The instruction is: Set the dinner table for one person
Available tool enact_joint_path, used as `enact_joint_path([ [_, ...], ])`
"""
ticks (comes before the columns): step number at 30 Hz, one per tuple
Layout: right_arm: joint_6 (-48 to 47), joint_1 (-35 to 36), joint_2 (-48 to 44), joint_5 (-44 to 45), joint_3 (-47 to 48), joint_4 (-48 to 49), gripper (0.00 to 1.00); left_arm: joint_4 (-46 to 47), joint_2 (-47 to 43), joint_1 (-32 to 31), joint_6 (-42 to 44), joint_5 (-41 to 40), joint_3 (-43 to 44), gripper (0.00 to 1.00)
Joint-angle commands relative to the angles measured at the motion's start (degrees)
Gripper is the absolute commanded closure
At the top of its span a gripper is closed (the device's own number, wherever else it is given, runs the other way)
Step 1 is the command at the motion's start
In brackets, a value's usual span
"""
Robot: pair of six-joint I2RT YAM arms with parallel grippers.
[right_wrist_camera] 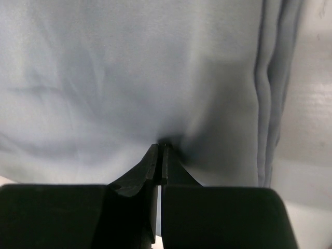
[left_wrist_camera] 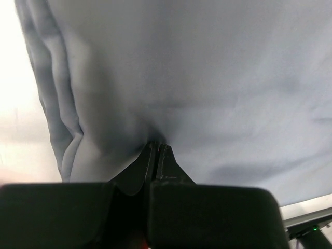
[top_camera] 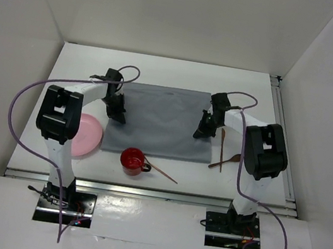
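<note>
Here, left gripper (top_camera: 118,114) and right gripper (top_camera: 202,131) each pinch the cloth (top_camera: 161,120) near opposite edges, its long axis running between them.

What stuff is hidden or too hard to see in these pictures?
Top view: the left arm hides part of the pink plate.
Top view: what is in the red cup is too small to check.
Wrist views: the grey cloth fills both, so plate, cup and utensils are out of frame.
</note>
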Motion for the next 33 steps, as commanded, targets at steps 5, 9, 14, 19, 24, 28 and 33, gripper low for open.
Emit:
enact_joint_path([
  [5, -2.31, 1.19, -3.98, 5.86, -3.04, -4.37, 1.00, -6.25, -5.01, -1.22, 1.34, -5.68, -0.62, 1.00],
  [9, -3.54, 1.19, -5.21, 5.25, 5.72, -7.18, 1.00, -11.44, -5.01, -1.22, 1.87, -8.49, 11.65, 0.81],
  [14, -4.07, 1.71, -8.90, 4.72, 14.18, -9.46, 1.00, -17.67, -6.06, -1.22, 2.49, -14.20, 21.62, 0.71],
  [19, -6.78, 2.51, -13.03, 0.43, 16.30, -8.77, 0.99, -17.69, -13.00, 3.87, 1.87, -14.83, 18.39, 0.64],
  [24, -10.30, 9.96, -13.83, -3.80, 16.30, -7.71, 0.78, -16.19, -17.57, 6.25, 1.87, -12.89, 11.01, 0.60],
  [28, -13.99, 23.12, -10.85, -0.40, 20.68, -10.51, 0.32, -15.58, -22.14, 8.62, 1.26, -11.50, 5.82, 0.53],
  [33, -16.19, 30.62, -7.24, -0.11, 21.22, -11.05, 0.22, -15.58, -28.64, 11.61, -2.07, -11.92, 4.67, 0.39],
])
